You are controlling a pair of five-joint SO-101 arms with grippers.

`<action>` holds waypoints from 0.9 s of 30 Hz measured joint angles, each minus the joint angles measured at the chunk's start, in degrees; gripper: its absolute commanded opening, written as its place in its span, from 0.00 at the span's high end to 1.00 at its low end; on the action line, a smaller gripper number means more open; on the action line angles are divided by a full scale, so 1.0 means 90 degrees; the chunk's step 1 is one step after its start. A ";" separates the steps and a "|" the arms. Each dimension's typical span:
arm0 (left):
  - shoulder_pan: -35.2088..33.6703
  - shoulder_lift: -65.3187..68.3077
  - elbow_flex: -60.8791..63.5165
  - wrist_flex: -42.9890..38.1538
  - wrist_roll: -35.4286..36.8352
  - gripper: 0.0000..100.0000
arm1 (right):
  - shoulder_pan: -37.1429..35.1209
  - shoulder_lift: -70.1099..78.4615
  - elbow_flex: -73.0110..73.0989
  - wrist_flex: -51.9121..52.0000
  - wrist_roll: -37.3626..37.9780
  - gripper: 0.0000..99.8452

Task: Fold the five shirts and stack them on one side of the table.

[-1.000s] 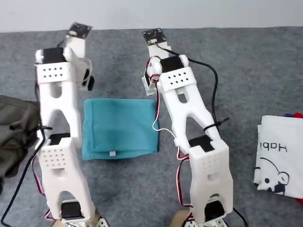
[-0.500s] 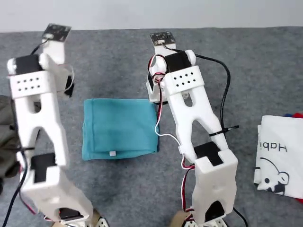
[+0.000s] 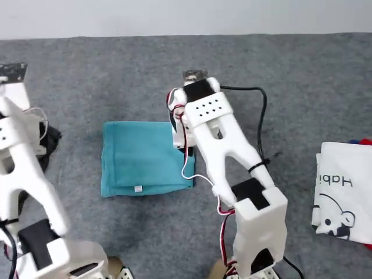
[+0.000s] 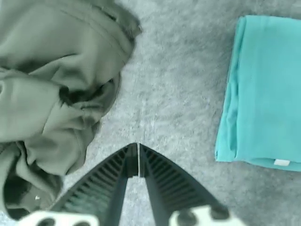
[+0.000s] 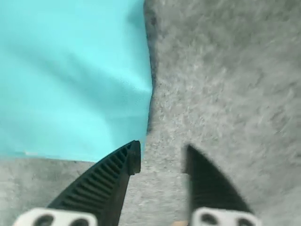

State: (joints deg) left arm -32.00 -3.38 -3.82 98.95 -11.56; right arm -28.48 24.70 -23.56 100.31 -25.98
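From up high, we see a teal shirt (image 3: 142, 157) folded into a neat block. It lies flat near the middle of the grey bench (image 3: 302, 87). The right arm (image 3: 224, 145) leans over the bench, and its tip sits at one side edge of the teal shirt. The left arm (image 3: 26, 168) stands at the far left side, apart from the teal shirt. A white shirt (image 3: 343, 197) with a bear picture on it lies at the far right edge of the bench, well apart from the teal one.

From the left wrist, we see the left hand (image 4: 138, 147) pinched tight, with its two black fingers pressed together and nothing between them. It hangs above bare grey bench. On one side of it lies an olive green shirt (image 4: 51, 80), all bunched up and not folded (it looks like a soft heap). On the other side lies the teal shirt (image 4: 263, 89), with a small white tag (image 4: 282, 162) near its edge.

From the right wrist, we see the right hand (image 5: 161, 153) spread partway, holding nothing. One finger (image 5: 124, 165) is over the edge of the teal shirt (image 5: 70, 75). The other finger is over the grey bench (image 5: 225, 70) just beside the shirt.
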 measured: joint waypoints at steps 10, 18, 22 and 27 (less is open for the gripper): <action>0.0000 -0.0059 0.0381 0.0000 0.0000 0.99 | -0.0879 0.0772 0.0000 -0.0674 -0.0371 0.57; 0.0000 -0.0059 0.0381 0.0000 0.0000 0.99 | -0.1104 0.1133 0.0000 -0.1074 -0.0586 0.57; 0.0000 -0.0059 0.0381 0.0000 0.0000 0.99 | -0.1114 0.1592 0.0000 -0.1328 -0.0596 0.57; 0.0000 -0.0059 0.0381 0.0000 0.0000 0.99 | -0.1123 0.1924 -0.0107 -0.1377 -0.0596 0.63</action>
State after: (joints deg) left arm -32.00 -3.91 -0.40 98.95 -11.56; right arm -38.59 42.02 -24.53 87.91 -31.34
